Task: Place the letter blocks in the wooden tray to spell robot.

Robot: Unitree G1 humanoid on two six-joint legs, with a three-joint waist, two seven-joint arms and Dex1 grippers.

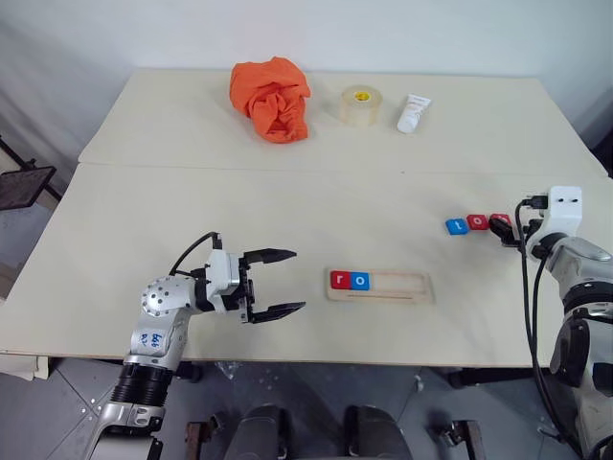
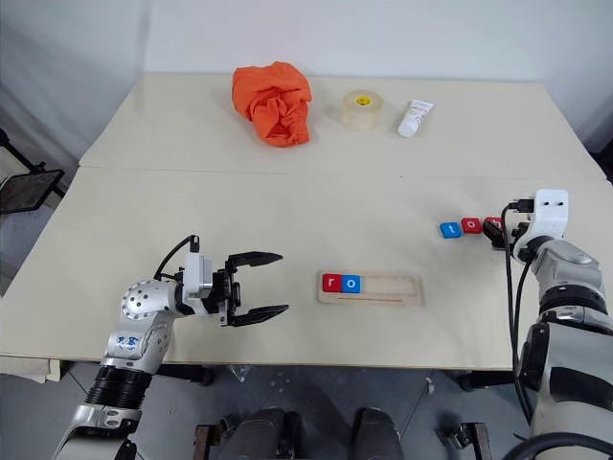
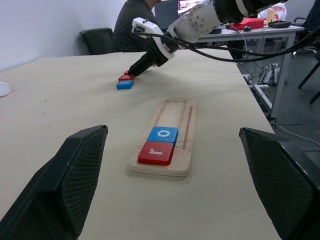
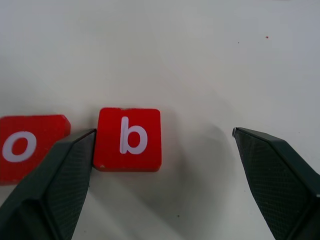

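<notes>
My left gripper (image 1: 280, 283) hung low over the near left of the table, its arm bent in from my left side, its two black fingers spread wide and pointing to my right. My right arm reached forward along the right edge, and my right gripper (image 4: 162, 145) pointed forward and slightly down, its fingers (image 4: 55, 185) parted wide, holding nothing.

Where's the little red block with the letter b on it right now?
The red b block lies on the table's right side, at the right end of a loose row, next to a red o block. It sits between the right gripper's open fingers.
</notes>
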